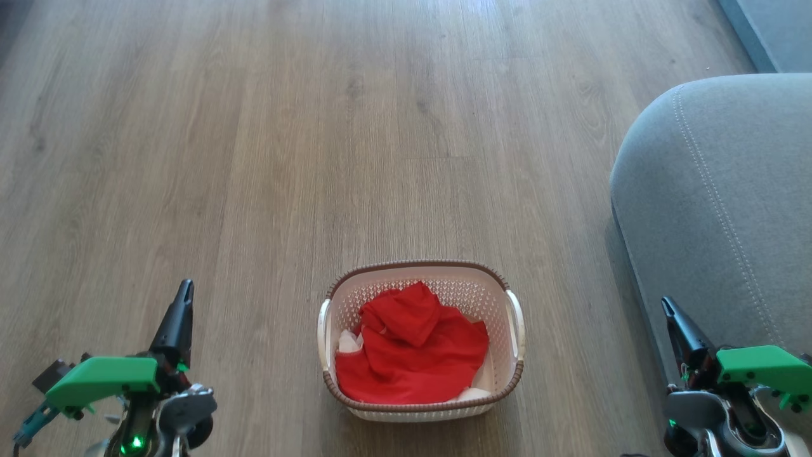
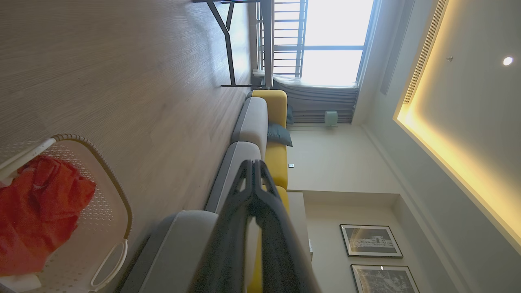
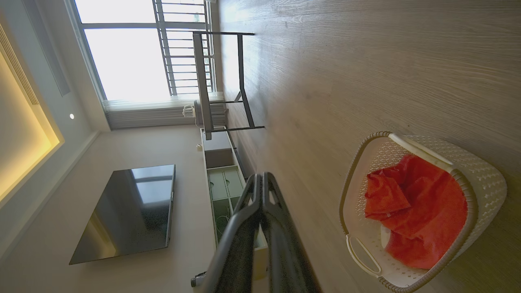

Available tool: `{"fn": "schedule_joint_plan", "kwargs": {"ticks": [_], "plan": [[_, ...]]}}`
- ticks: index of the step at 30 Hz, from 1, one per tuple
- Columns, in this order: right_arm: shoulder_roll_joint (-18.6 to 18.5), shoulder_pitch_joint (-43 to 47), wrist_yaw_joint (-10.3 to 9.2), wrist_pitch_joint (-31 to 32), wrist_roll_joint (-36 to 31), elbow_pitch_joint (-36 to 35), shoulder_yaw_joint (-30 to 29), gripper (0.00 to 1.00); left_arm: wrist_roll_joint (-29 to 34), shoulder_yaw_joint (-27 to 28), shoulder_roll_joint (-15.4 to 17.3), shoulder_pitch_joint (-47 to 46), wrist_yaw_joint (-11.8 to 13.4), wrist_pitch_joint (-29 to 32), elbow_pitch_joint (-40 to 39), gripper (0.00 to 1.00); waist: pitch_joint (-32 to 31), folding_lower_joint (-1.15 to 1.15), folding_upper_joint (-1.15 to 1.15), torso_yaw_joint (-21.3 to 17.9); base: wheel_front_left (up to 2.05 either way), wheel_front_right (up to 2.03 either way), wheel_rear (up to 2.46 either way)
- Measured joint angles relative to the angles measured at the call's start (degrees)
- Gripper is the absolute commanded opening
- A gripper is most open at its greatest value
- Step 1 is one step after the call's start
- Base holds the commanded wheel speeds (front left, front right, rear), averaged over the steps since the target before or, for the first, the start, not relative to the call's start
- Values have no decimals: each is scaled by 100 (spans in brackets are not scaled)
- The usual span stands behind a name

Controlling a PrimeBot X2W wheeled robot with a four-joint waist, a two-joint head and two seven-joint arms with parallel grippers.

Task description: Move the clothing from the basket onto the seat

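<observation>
clothing [image 1: 412, 352] heaped in basket [image 1: 419, 265], nothing lifted | basket on floor [image 1: 254, 158], well apart from seat [image 1: 717, 209] at robot's right | left fingers [image 1: 177, 324], right fingers [image 1: 682, 333] both pressed together, empty, flanking basket | you've the whole move left: grasp, carry, drop

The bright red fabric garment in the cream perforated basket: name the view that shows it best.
Head view: it looks down into the cream perforated basket, so the whole bright red fabric garment shows, white parts included. The right wrist view shows it sideways, partly behind the rim. The left wrist view crops it at the edge.
</observation>
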Motion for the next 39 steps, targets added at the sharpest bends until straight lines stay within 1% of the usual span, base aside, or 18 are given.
{"fn": "schedule_joint_plan", "kwargs": {"ticks": [10, 11, 16, 28, 35, 38, 39], "plan": [[0, 0, 0, 0, 0, 0, 0, 0, 0, 0, 0, 0, 0, 0, 0, 0, 0, 0, 0, 0, 0, 0, 0], [0, 0, 0, 0, 0, 0, 0, 100, 0, 0, 0, 0, 0, 0, 0, 100, 0, 0, 0, 0, 0, 0, 0], [2, 232, -9, -11, -1, 326, 33, 100, 2, -32, -8, 277, 7, -4, 342, 100, 0, 0, 0, 1, 0, 0, 0], [1, 287, -9, -165, -42, 180, 164, 100, 44, -182, -13, 354, 7, -191, 330, 100, -4, 0, 0, 19, 0, 0, 0], [-20, 288, -9, -327, -279, 124, 270, 100, 244, -255, -12, 354, 5, -337, 321, 100, -7, 0, 0, 29, 0, 0, 0], [-43, 288, -9, -391, -470, 87, 324, 100, 366, -293, -8, 354, 7, -389, 321, 100, -9, 0, 0, 34, 0, 0, 0], [-56, 288, -9, -437, -636, 66, 366, 100, 478, -326, -2, 354, 7, -439, 321, 100, -10, 0, 0, 38, 0, 0, 0]]}}
